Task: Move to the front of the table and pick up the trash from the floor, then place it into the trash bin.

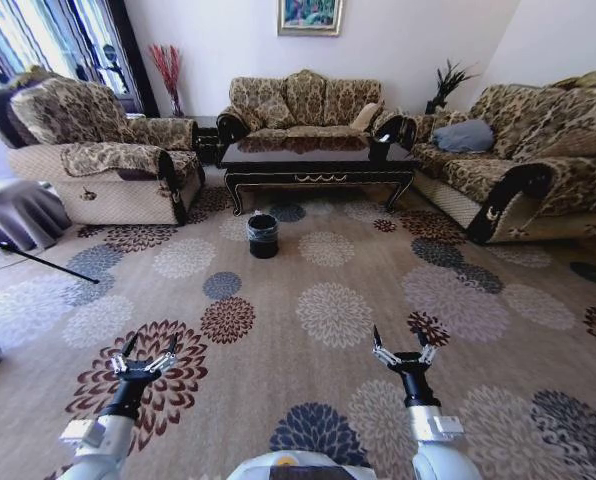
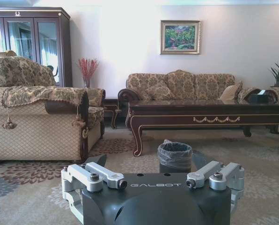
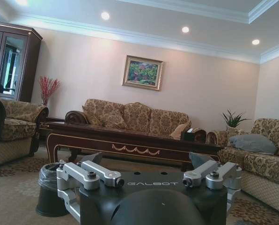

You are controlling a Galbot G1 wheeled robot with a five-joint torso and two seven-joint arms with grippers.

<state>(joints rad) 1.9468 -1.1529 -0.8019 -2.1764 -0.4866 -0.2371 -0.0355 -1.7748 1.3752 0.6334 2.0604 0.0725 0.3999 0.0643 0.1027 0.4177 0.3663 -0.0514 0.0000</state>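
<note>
We view a sitting room floored with a beige carpet [image 1: 278, 300] bearing round flower medallions in brown, navy and cream. Three patterned sofas enclose the far end: one on the left [image 1: 98, 150], one against the back wall [image 1: 303, 105], one on the right [image 1: 523, 165]. Between them stands the table [image 1: 318, 160], long, low and of glossy dark wood, with gold ornament along its front apron; in the left wrist view its curved leg [image 2: 137, 140] rests on the carpet. A small dark holder [image 1: 379, 150] sits on the table top near its right end.

Just in front of the table, toward its left end, we note the trash bin [image 1: 263, 236], a small round black vessel standing upright on the carpet, a thin liner folded over its rim [image 2: 174, 149]. It is apart from the table leg. We cannot make out any trash on the carpet from here.

Near the lower edge of the head view, well apart from the bin, we find both arms raised over the carpet. The left gripper [image 1: 143, 352] holds its fingers spread apart, grasping nothing. The right gripper [image 1: 403, 343] likewise has its fingers apart and bare.
</note>
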